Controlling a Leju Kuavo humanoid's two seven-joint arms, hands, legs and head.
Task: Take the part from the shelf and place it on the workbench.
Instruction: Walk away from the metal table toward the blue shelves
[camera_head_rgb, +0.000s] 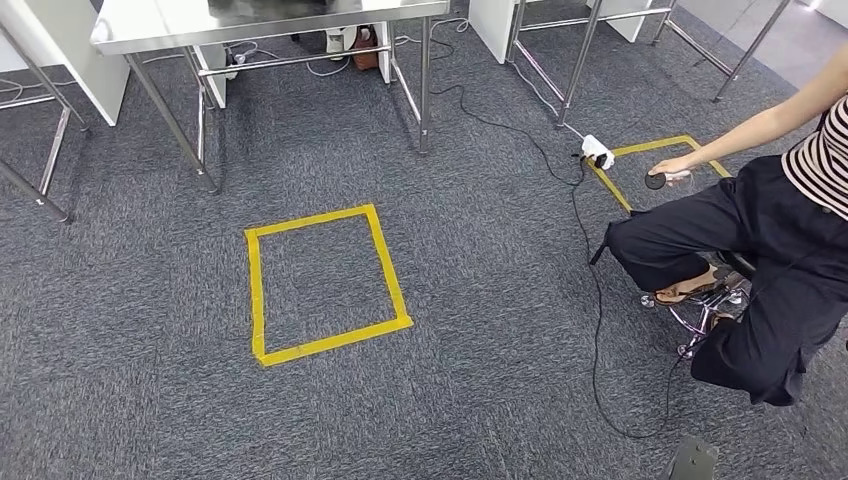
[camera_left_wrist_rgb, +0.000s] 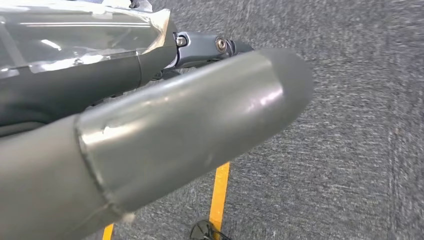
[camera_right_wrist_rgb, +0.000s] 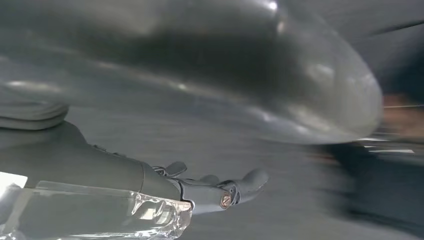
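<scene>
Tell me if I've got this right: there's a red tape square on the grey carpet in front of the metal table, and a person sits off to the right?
Nearly. The tape square is yellow, not red, as the head view shows. The rest holds: it lies on the grey carpet in front of the metal table, and a person sits off to the right.

thick grey thumb (camera_left_wrist_rgb: 190, 125), dark screwed fingers (camera_right_wrist_rgb: 220, 192)

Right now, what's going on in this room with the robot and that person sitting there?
Nothing is being handled yet. The robot looks down at grey carpet with a yellow tape square marked on it, metal tables beyond. Its left hand and right hand hang with nothing in the fingers. A seated person at the right holds a small dark object.
</scene>
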